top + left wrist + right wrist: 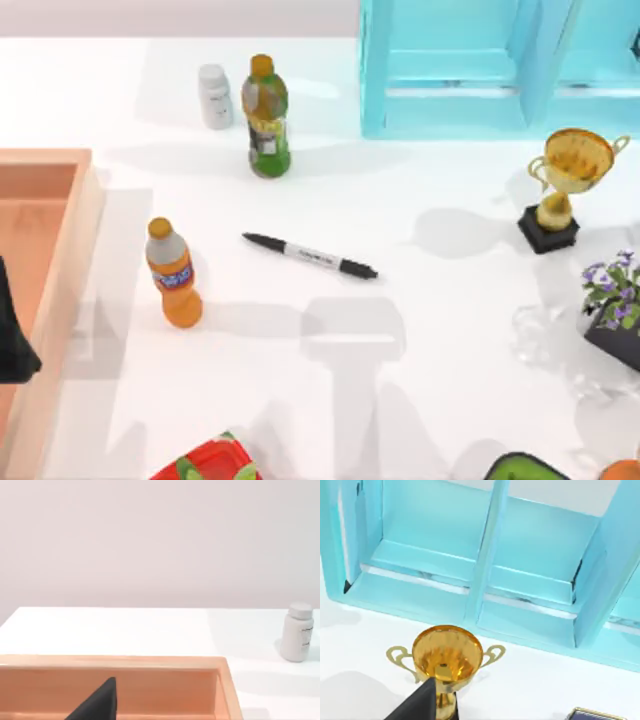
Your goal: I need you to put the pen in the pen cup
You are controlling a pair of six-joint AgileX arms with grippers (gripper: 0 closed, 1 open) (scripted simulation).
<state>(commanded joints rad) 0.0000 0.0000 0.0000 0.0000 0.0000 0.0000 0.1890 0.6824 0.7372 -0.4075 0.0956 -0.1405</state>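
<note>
A white bench (420, 330) seen from above, with objects scattered across it. At the near edge sit a red and green package (208, 462) towards the left and, at the right corner, a dark green-rimmed item (525, 467) beside something orange (622, 471).

On the left side, a dark part of the left tool (14, 340) hangs over a shallow wooden tray (62, 300); the left wrist view shows one black fingertip (97, 702) inside the tray's wall — whether this tool is open or closed cannot be told.

Near the tray stands an orange drink bottle (173, 273) with an orange cap. The pen (310, 256) lies flat on the bare bench near the middle, to the right of that bottle, slanting from upper left to lower right, with black ends and a white barrel. Nothing touches it.

At the right edge sits a pot of purple flowers (614, 300). Further back on the right stands a gold trophy (565, 185) on a black base. The right wrist view looks down on the trophy (447, 655), with one black fingertip (422, 702) of the right tool in front of it; its opening cannot be judged either.

Further back, left of centre, a green bottle (267, 117) stands upright with a small white pill bottle (214, 96) just beside it. A pale blue shelf unit (470, 70) fills the far right — its open compartments face the bench.
</note>
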